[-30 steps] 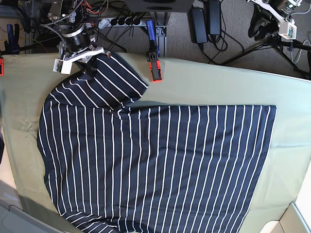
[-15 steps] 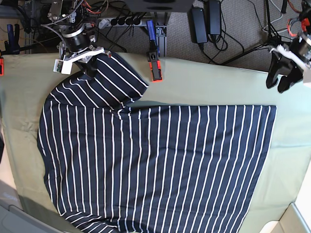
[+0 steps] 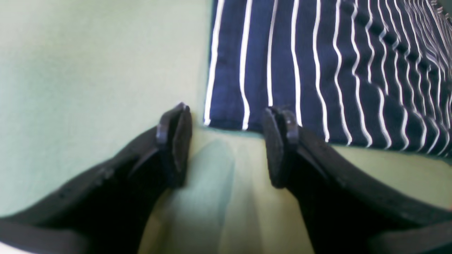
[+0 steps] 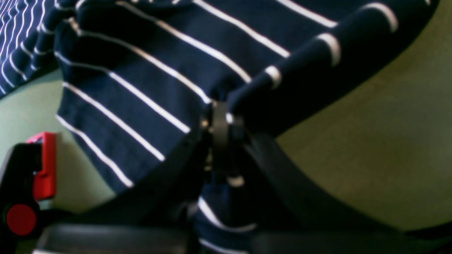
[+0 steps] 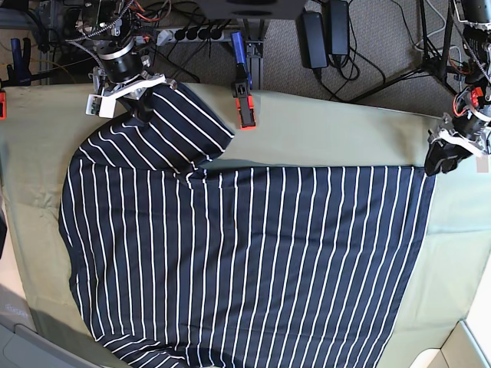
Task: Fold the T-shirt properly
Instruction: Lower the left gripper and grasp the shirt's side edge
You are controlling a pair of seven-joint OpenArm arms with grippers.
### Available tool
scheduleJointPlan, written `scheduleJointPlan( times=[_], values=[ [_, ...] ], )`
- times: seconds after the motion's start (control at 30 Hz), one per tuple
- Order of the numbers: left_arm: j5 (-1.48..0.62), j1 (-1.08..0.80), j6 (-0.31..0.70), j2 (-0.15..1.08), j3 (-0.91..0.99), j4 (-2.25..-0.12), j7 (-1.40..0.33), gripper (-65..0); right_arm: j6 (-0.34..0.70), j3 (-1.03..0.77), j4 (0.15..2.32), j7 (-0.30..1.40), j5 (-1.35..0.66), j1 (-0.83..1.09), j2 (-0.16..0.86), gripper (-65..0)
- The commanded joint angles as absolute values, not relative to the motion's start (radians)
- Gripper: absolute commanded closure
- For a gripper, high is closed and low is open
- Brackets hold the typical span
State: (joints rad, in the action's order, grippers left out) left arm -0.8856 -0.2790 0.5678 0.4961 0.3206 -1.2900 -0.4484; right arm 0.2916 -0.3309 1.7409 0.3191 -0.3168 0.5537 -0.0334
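The navy white-striped T-shirt lies spread on the olive-green cloth, with one sleeve part folded over at the far left. My right gripper is shut on that fold at the far left edge; in the right wrist view its jaws pinch the striped fabric. My left gripper sits at the shirt's far right corner. In the left wrist view it stands part open well above the cloth, and the shirt's corner lies right ahead of the gap, untouched.
An orange-and-black clamp grips the far table edge beside the folded sleeve, also seen as the clamp in the right wrist view. A blue clamp, a power strip and cables lie beyond the table. A pale table rim shows at the near right.
My left arm has swung down from the far right corner of the scene to the shirt's far right corner, and its jaws have opened partway. The right gripper and shirt have not moved.
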Motion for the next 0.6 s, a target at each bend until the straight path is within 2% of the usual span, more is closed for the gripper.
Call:
scheduleJointPlan(
  times=[0.0, 0.57],
  values=[
    [-0.903, -0.27, 0.579, 0.515, 0.327, -1.29, -0.443, -36.2, 0.3, -0.332, 1.753, 0.315, -0.31, 0.558, -0.031, 0.0],
    [-0.925, -0.244, 0.579, 0.457, 0.252, -1.243, -0.445, -36.2, 0.3, -0.332, 1.753, 0.315, -0.31, 0.558, -0.031, 0.0]
  ],
)
